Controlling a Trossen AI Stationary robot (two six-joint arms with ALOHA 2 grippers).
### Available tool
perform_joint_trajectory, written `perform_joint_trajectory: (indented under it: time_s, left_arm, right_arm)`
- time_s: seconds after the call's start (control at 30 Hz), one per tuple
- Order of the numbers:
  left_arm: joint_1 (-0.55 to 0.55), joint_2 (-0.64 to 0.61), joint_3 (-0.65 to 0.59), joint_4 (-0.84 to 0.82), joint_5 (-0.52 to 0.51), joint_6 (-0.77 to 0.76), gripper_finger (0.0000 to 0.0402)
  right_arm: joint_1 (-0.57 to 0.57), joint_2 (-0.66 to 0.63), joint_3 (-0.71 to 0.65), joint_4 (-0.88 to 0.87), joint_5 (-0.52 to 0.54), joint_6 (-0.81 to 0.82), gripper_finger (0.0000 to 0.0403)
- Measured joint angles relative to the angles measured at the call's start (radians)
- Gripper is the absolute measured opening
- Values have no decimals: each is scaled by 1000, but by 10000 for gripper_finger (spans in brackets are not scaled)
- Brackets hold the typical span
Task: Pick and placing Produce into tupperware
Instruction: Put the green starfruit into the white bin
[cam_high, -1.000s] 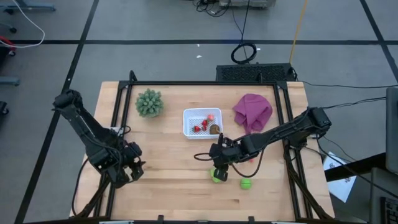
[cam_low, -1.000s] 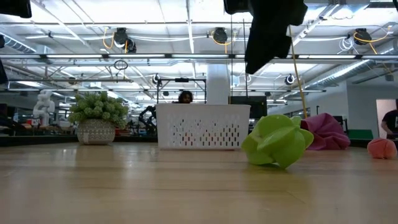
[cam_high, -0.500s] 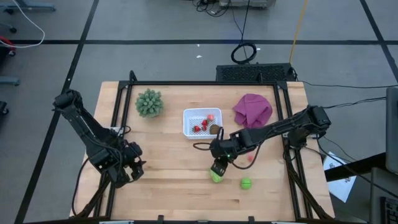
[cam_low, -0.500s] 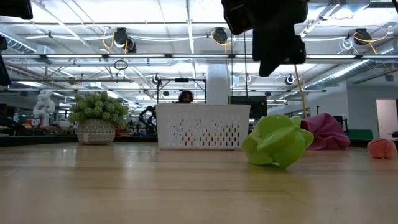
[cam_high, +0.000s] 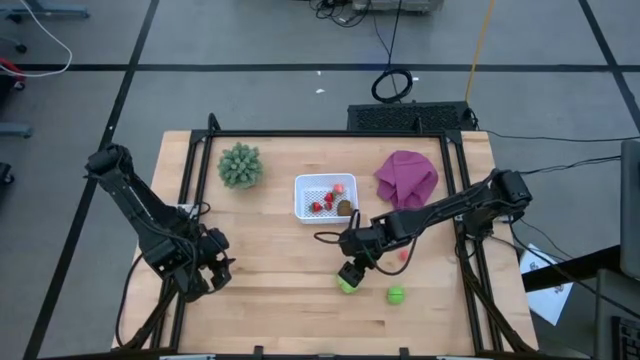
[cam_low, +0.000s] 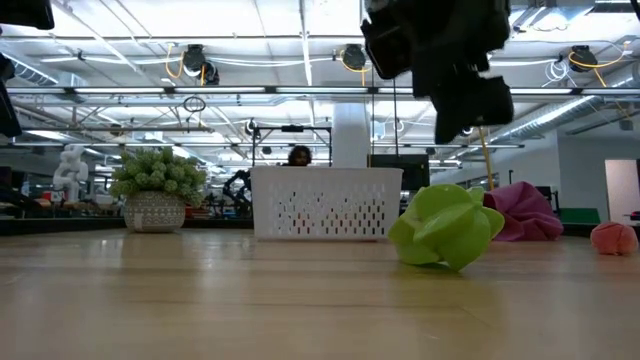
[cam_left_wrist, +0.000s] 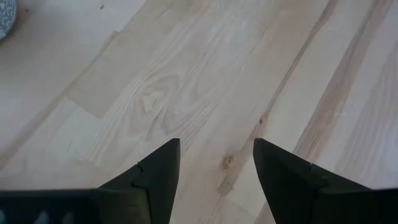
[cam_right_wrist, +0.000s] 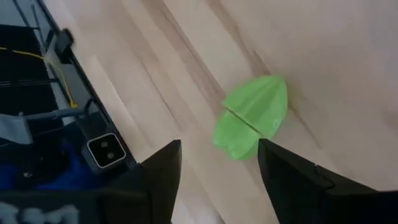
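Note:
The white perforated tupperware (cam_high: 325, 196) (cam_low: 325, 202) stands at the table's middle toward the far side, with red and pink bits and the brown oval (cam_high: 345, 207) inside. One bright green piece (cam_high: 346, 286) (cam_right_wrist: 252, 118) (cam_low: 445, 225) lies on the wood near the near edge. A second, smaller green piece (cam_high: 396, 295) lies to its right, and a pink piece (cam_high: 403, 256) (cam_low: 613, 238) rests farther back. My right gripper (cam_high: 350, 272) (cam_right_wrist: 217, 177) (cam_low: 468, 118) hovers open just above the first green piece. My left gripper (cam_high: 207, 270) (cam_left_wrist: 216, 165) waits open over bare wood at the near left.
A spiky grey-green plant (cam_high: 240, 165) (cam_low: 155, 188) stands far left of the tupperware. A crumpled purple cloth (cam_high: 406, 177) (cam_low: 525, 210) lies to its right. Black frame rails run along both table sides. Bare wood lies between the two arms at the near side.
My right gripper has moved toward the table's near edge and come down over the bright green piece, opening wider. The green piece has stayed where it was.

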Motion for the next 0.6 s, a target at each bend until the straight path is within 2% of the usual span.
perform_joint_trajectory:
  time_s: [0.23,0.53,0.6]
  left_arm:
    - [0,0,0,0,0,6,207]
    - [0,0,0,2,-1,26,207]
    - [0,0,0,3,-1,26,207]
  right_arm:
    - [0,1,-76,28,-9,42,207]
    - [4,27,-81,110,-12,77,207]
    - [7,56,-81,137,-43,83,207]
